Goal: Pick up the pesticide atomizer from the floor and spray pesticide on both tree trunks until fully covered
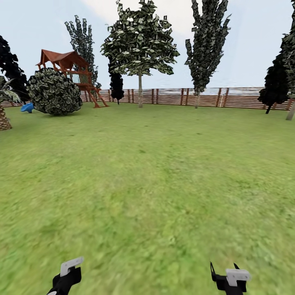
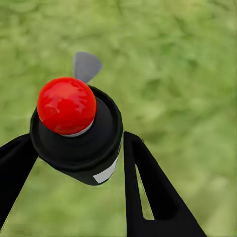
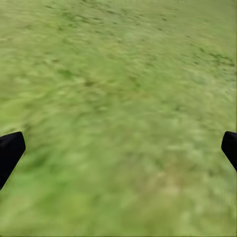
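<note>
left gripper [image 2: 76,163]: fingers clamped on black pesticide atomizer [image 2: 76,133], red dot facing camera | right gripper [image 3: 118,148]: spread wide, empty, over grass [image 3: 118,74] | ahead: lawn, slatted fence [image 1: 205,97], trees [image 1: 140,41]

Rough mottled green grass [image 1: 155,176] spreads to the slatted wooden fence [image 1: 237,97]; a round bush [image 1: 54,91], a wooden playhouse [image 1: 73,73] and trees [image 1: 140,45] stand on it.

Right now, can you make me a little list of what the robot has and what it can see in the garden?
place: lawn with a wooden fence far off
left gripper: shut on the pesticide atomizer, red dot facing the camera
right gripper: open, over grass
far trees: leafy tree, tall narrow tree
other things: red-roofed playhouse, round bush
</note>
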You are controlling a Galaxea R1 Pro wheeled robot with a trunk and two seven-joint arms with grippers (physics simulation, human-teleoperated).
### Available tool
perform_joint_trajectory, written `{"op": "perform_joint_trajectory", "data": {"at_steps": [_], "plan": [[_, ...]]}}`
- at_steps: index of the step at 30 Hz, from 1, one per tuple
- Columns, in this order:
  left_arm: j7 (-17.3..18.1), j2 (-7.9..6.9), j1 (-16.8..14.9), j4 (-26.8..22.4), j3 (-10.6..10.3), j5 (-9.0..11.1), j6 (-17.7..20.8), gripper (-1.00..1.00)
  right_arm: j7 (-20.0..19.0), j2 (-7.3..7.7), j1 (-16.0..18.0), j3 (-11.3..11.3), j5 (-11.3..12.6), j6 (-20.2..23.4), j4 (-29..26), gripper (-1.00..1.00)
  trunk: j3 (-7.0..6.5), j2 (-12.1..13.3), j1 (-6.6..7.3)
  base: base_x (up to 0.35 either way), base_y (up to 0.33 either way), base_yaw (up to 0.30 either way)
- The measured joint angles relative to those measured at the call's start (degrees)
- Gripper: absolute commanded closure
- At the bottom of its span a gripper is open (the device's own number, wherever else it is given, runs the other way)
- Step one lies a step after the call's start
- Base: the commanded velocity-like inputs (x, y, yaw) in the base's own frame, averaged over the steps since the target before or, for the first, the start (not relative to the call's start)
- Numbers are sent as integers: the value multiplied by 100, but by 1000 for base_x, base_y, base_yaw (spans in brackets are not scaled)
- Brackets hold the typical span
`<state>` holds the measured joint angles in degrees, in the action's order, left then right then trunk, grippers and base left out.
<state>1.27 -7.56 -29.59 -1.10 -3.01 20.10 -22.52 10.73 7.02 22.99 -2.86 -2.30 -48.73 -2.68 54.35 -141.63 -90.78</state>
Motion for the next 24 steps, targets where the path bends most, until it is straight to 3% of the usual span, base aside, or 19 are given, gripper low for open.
{"op": "perform_joint_trajectory", "data": {"at_steps": [24], "plan": [[0,0,0,0,0,0,0,100,0,0,0,0,0,2,0,-100,0,0,0,331,84,0]]}}
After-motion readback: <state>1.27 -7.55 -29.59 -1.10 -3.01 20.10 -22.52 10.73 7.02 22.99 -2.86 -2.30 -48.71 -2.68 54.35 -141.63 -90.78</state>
